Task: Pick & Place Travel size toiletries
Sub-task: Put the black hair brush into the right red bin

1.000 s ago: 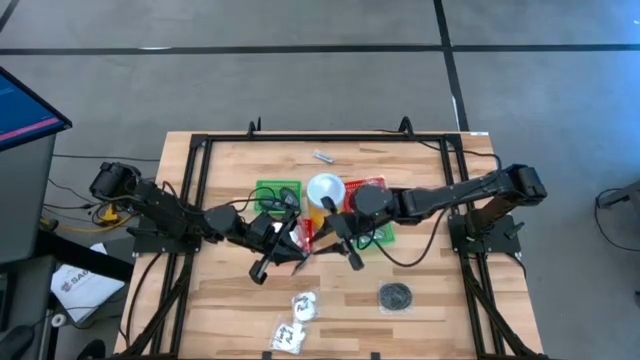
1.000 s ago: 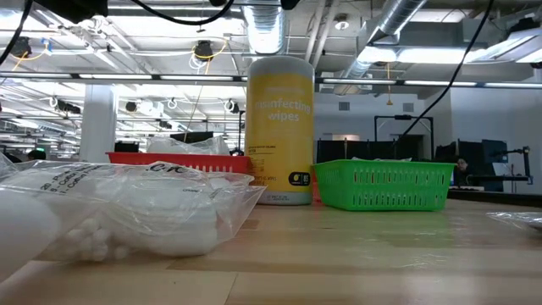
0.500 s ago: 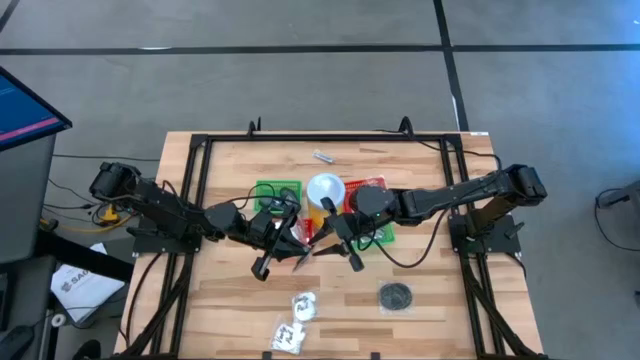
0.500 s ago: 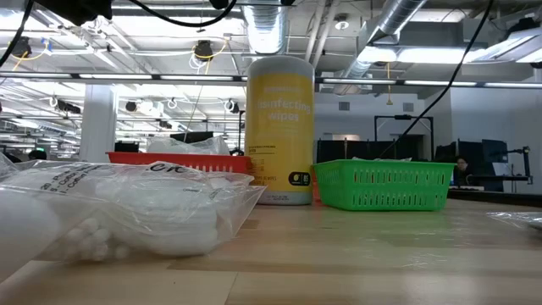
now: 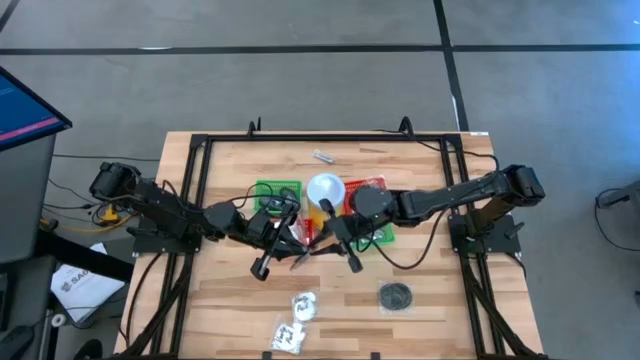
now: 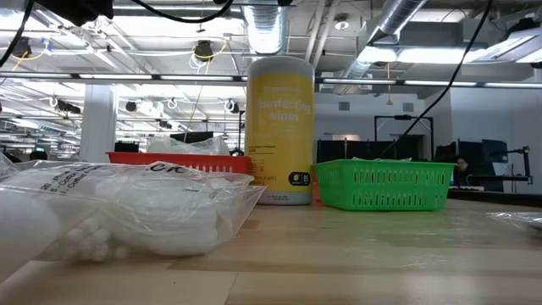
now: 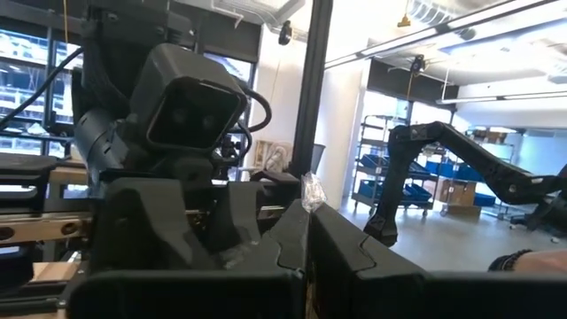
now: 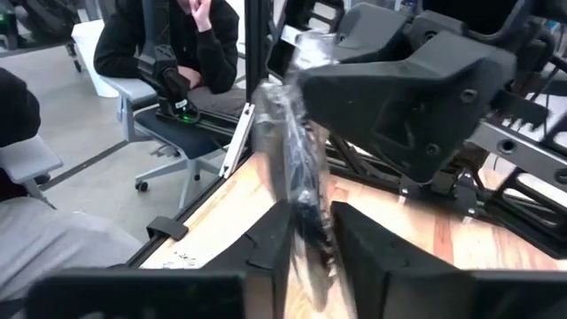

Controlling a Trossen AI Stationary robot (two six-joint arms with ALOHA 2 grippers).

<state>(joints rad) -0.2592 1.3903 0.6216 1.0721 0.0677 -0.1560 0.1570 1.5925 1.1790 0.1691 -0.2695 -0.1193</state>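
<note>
My left gripper [image 7: 308, 239] was clamped shut on the top edge of a clear bag of dark pieces [image 8: 297, 168], with a scrap of its plastic standing up past the fingertips. It hung above the middle of the table [image 5: 420, 160], in front of the baskets. My right gripper [image 8: 310, 248] faced it from the other side. Its jaws were narrow and straddled the lower part of the same bag, but I did not see them pressing on it.

I judged this to be a hand-over in mid-air, with the bag passing from left to right. Next I needed the right jaws to pinch the bag firmly before the left let go, as the limp plastic could slip. Then the right arm could carry it to a basket; I could not tell which one.

From the high view I counted:
- two green mesh baskets [image 5: 275, 190]
- two red mesh baskets [image 5: 368, 188]
- one yellow canister of disinfecting wipes [image 6: 279, 127] between the baskets, showing its white lid and part of its yellow side from above
- one small silvery piece [image 5: 322, 156] alone toward the far edge
- one bag of dark round pieces [image 5: 396, 296] near the front edge
- two packets of white pieces [image 5: 303, 305], just beside each other at the front
- the one bag held between the grippers
</note>
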